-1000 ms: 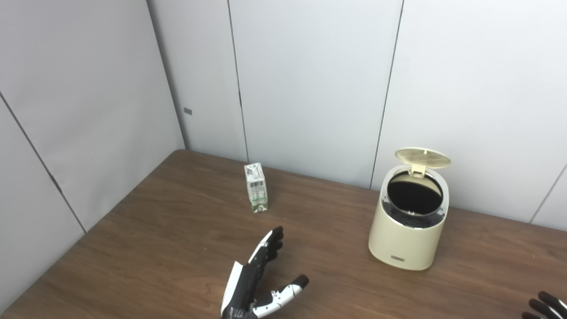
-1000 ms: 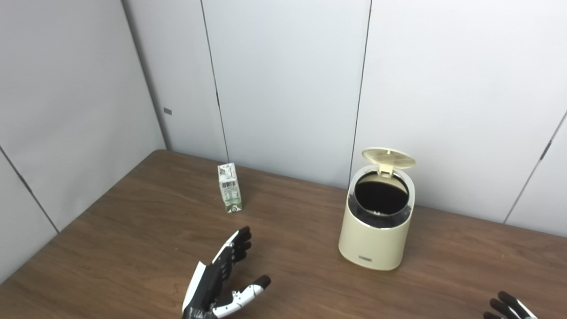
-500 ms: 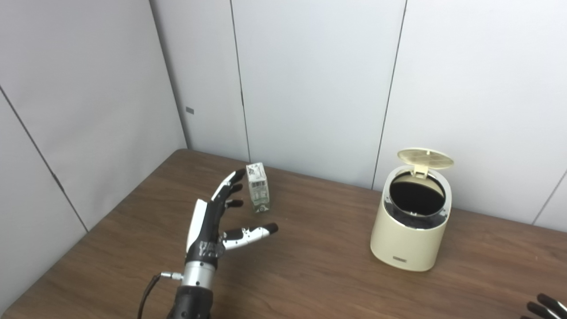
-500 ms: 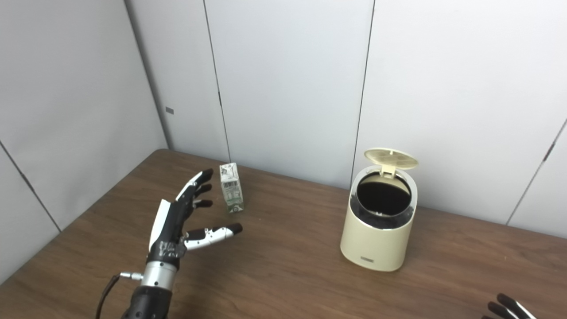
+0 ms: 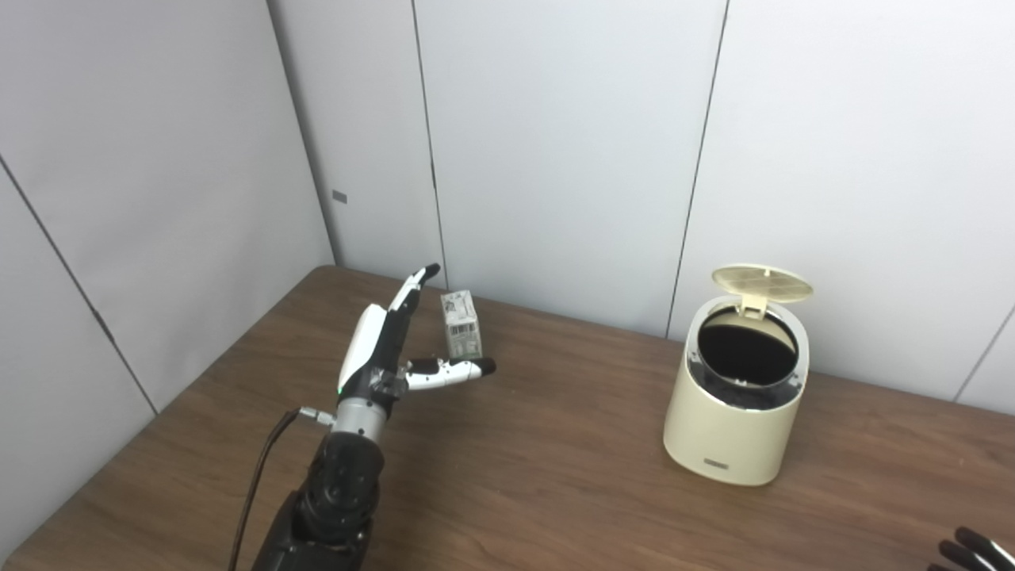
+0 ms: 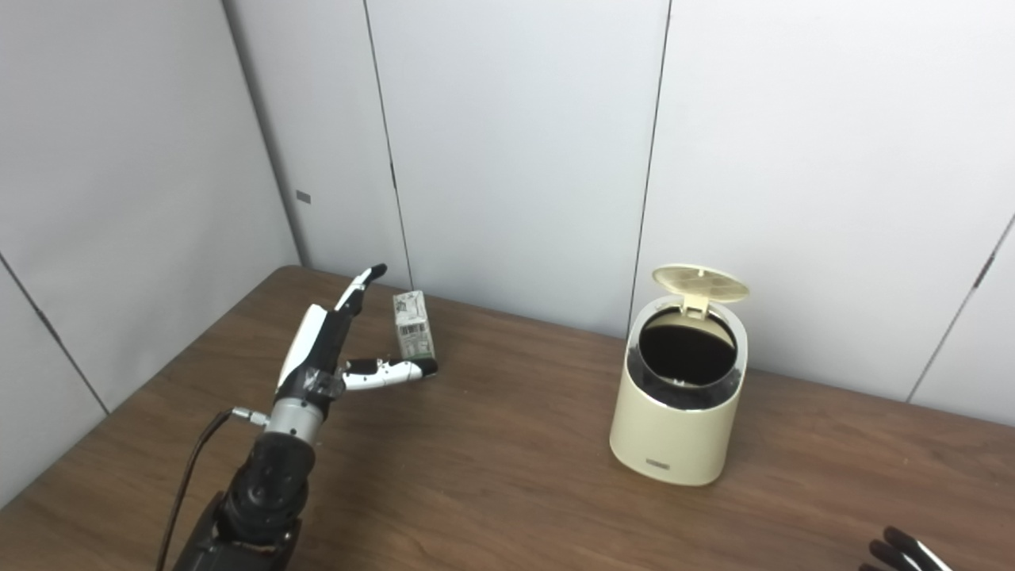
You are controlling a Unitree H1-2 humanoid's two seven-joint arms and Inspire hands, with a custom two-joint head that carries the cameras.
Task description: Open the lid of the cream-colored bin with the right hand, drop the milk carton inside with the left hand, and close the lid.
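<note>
Cream bin [image 5: 733, 428] lid [image 5: 761, 283] up, left hand [image 5: 386, 349] spread wide beside milk carton [image 5: 461, 325], right hand [image 5: 971, 549] cropped, unclear.

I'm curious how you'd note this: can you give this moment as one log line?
left hand: open beside milk carton | lid: up | bin: open | right hand: at edge

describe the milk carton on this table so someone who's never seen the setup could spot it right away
On the brown wooden table, look toward the far left part, near the corner of the grey wall panels. The milk carton stands upright there, just beside the open left hand. It is a small white box with green print, unlike the round cream-colored bin at right.
</note>
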